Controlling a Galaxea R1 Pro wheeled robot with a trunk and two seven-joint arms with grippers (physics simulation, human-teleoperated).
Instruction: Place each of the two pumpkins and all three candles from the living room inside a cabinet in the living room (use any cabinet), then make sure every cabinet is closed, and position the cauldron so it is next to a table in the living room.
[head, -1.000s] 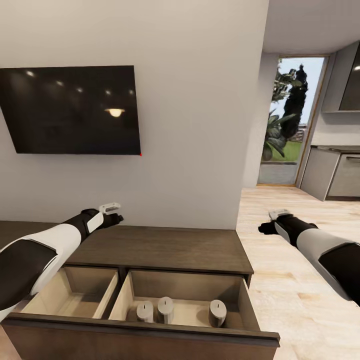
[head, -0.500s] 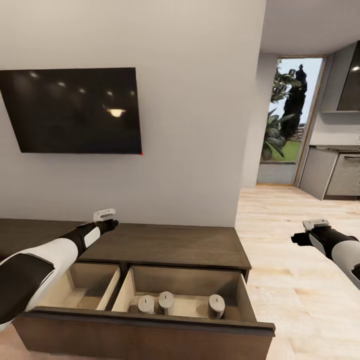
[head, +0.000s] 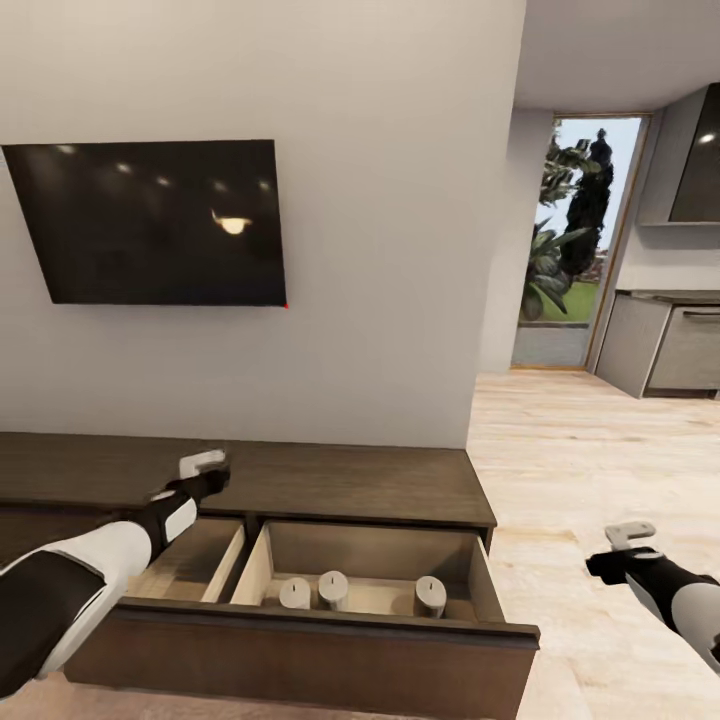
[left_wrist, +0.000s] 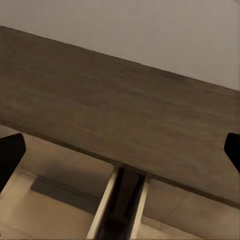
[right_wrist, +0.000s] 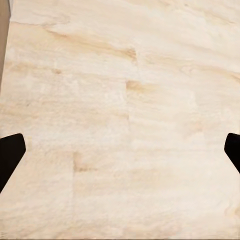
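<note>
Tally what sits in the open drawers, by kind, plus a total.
Candles in the right compartment of the cabinet: 3
Pumpkins: 0
Things in the left compartment, as far as it shows: 0
Total: 3

Your head view is evenly lit and sharp — daylight comes in through the glass door (head: 580, 240) far right, and the dark TV screen (head: 160, 222) mirrors a ceiling lamp and small spotlights. Shadows are soft inside the open drawer (head: 370, 570). Both wrist views look slightly soft — no glare.
</note>
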